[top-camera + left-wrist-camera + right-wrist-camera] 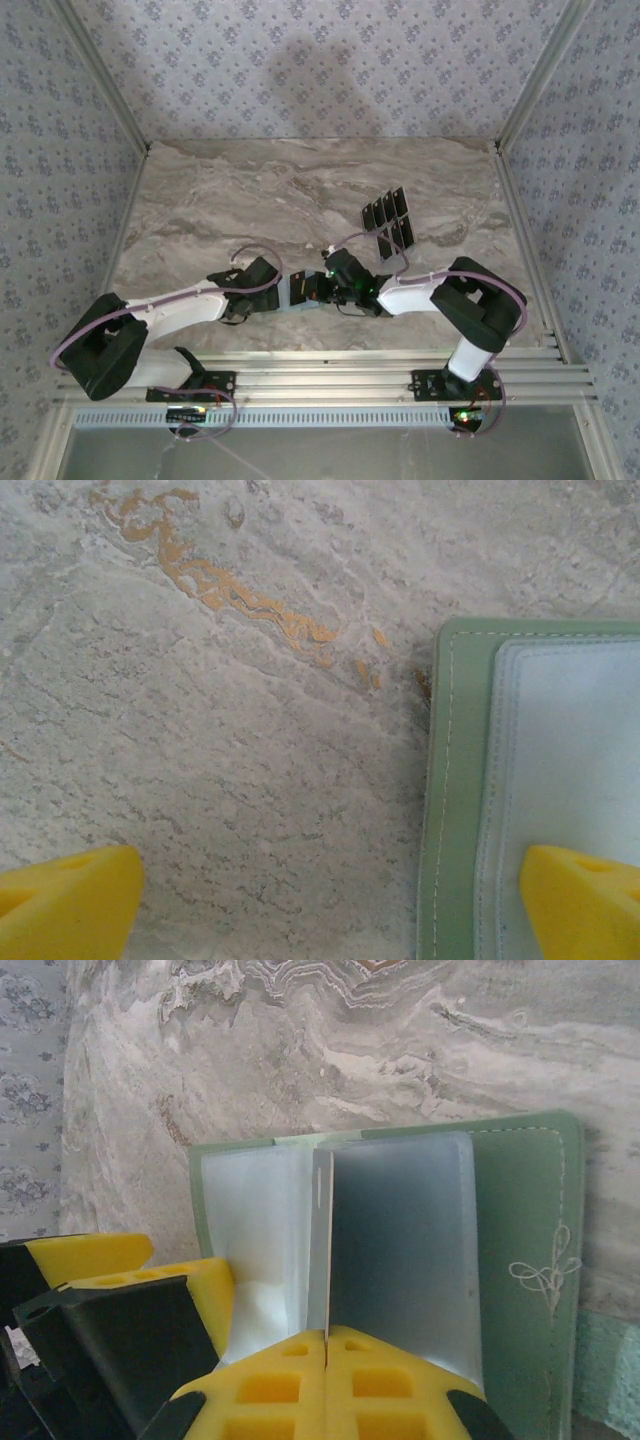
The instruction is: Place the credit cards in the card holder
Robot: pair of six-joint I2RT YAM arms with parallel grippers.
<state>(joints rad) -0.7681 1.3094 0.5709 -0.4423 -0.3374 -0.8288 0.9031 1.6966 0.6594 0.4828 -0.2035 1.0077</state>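
Marble tabletop [250, 190]: left gripper [328, 900] hangs wide open straddling the card holder [520, 1220] edge, right gripper [328, 1360] is pinched tight on a thin card [326, 1250].

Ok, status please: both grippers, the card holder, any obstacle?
Left gripper open, astride the edge of the card holder. Right gripper shut on a credit card. The other credit cards lie apart on the table. No obstacle seen.
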